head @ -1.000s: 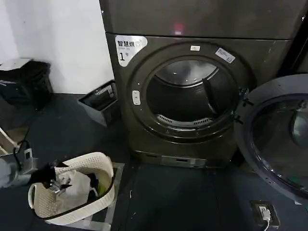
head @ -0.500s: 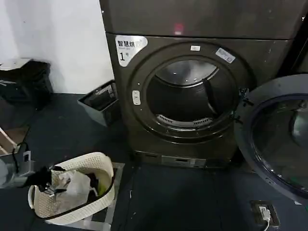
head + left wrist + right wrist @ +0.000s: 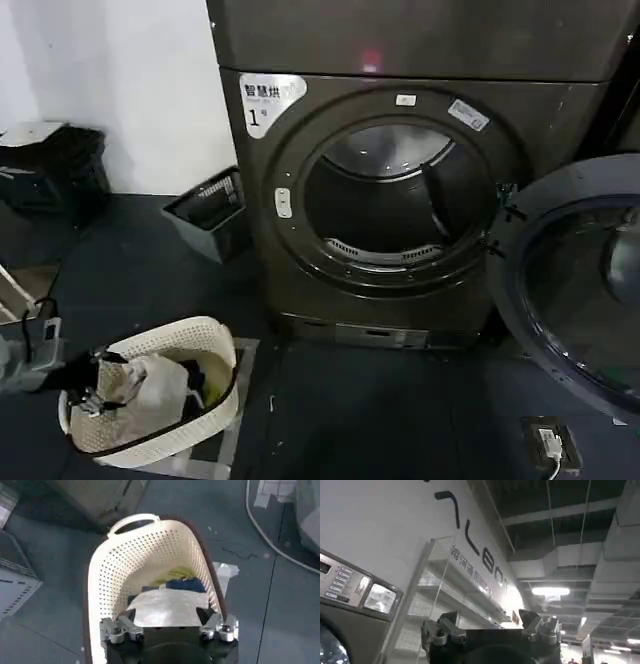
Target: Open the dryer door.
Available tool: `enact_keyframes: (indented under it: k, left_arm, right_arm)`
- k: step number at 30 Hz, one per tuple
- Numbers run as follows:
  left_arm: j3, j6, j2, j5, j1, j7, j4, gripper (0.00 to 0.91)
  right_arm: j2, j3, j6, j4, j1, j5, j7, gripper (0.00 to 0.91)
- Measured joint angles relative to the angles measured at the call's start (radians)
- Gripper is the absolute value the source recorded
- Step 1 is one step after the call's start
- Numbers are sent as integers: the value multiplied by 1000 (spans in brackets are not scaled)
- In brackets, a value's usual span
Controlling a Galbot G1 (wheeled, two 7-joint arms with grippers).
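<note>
The dryer (image 3: 400, 200) stands at the far middle of the scene, its white "1" label (image 3: 265, 98) at the upper left of its front. The dryer door (image 3: 575, 285) is swung fully open to the right, hanging on its hinge beside the round drum hole (image 3: 385, 195), whose inside looks empty.

At the near left, a cream perforated laundry basket (image 3: 150, 555) sits on the dark floor (image 3: 380, 410). It holds a white cloth (image 3: 167, 607) nearest the gripper, with blue (image 3: 182, 585) and yellow (image 3: 175, 573) items behind it.

The left gripper (image 3: 169, 630) hovers over the basket's near-left rim with its fingers spread apart and nothing between them.

The right gripper (image 3: 490, 630) points upward toward the ceiling, fingers apart and empty.

A small grey bin (image 3: 205, 212) sits left of the dryer.
</note>
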Motion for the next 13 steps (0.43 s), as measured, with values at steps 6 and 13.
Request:
enact_keyframes:
  k: [6,13]
  left_arm:
    - [1,6,-8,13,2,-1,6,907]
    - [5,5,-5,34,6,1,13,907]
  right_arm:
    - [-8,-1,0,1,3,-1,-1,907]
    - [-2,-11,3,-3,15,-4,-2,907]
